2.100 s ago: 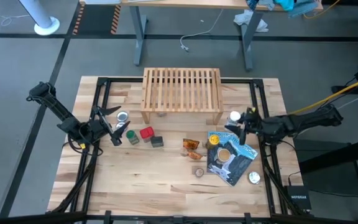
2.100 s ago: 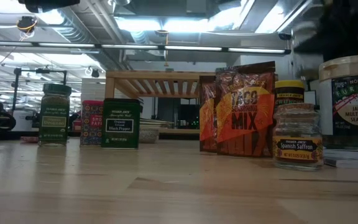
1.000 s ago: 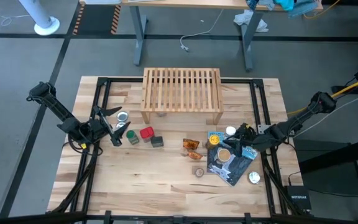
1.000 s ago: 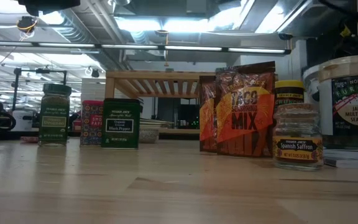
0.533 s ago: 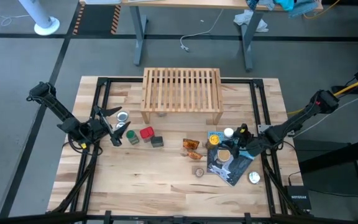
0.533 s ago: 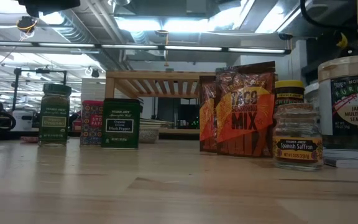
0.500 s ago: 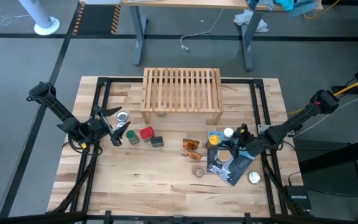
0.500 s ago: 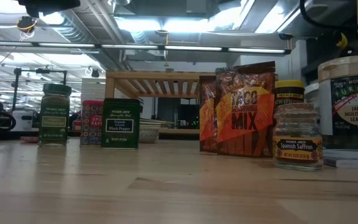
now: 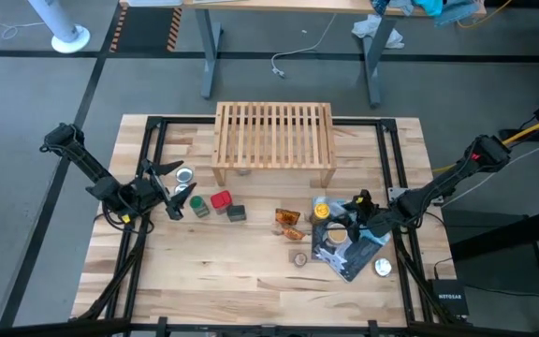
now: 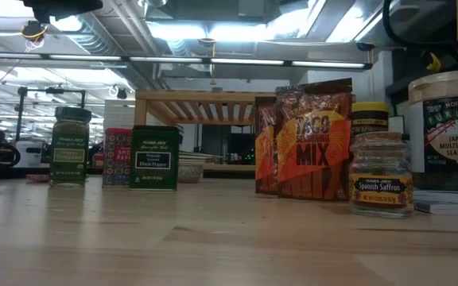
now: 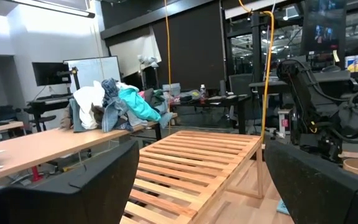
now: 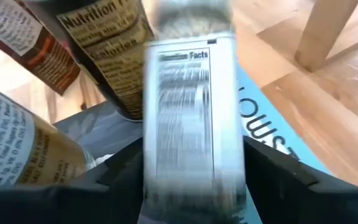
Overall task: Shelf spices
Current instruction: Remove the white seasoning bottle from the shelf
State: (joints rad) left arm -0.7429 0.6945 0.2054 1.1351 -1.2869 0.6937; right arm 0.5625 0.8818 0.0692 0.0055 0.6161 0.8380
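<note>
Now our right pincer (image 9: 349, 213) straddles a white-labelled jar (image 12: 188, 118) on the blue book (image 9: 344, 248), near the shelf (image 9: 274, 140); whether it pinches, we cannot tell. We should square up first (neighbours crowd close). Our left pincer (image 9: 168, 187) waits spread.

Overhead, table-level (shared shelf (image 9: 274, 140)), wrists

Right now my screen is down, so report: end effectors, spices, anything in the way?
Left end effector open, idle by the green-capped jar. Right end effector around a white-labelled jar on the book. Shelf bare.
</note>
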